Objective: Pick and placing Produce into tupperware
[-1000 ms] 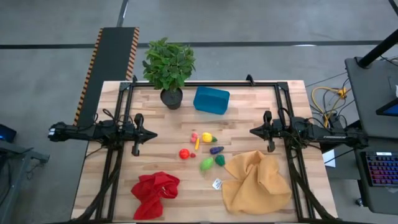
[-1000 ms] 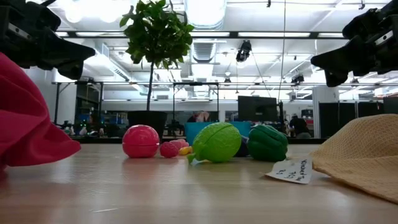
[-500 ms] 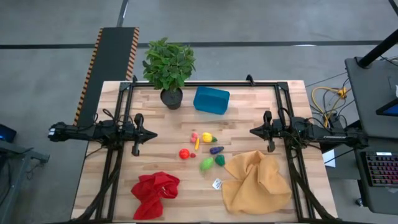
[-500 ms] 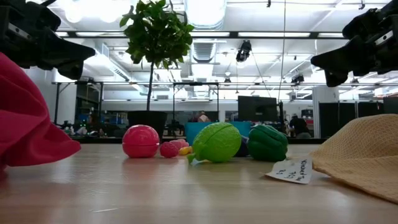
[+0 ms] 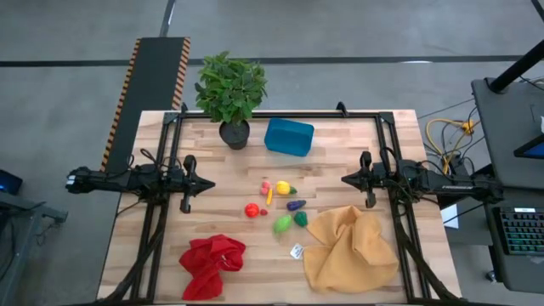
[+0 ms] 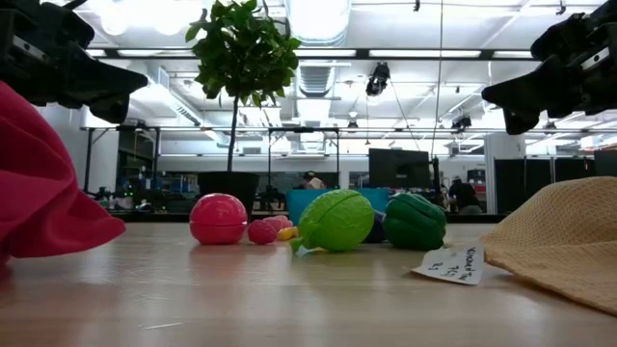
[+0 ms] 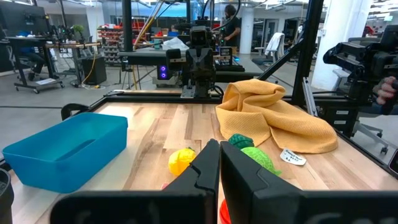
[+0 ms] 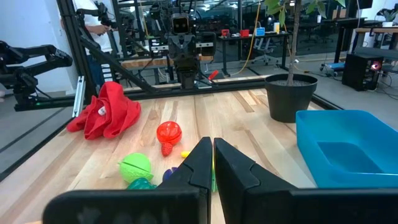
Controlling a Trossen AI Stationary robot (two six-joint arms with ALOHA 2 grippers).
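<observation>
Small toy produce lies on the table's middle: a red piece, a yellow piece, a purple piece, a light green piece and a dark green piece. The teal tupperware stands open-side up at the far middle, with nothing showing inside it in the left wrist view. My left gripper hovers shut and level at the table's left side. My right gripper hovers shut and level at the right side. Both point toward the produce from a distance.
A potted plant stands at the far edge, left of the tupperware. A red cloth lies crumpled at the near left. A mustard-yellow cloth lies near right, with a small white tag beside it.
</observation>
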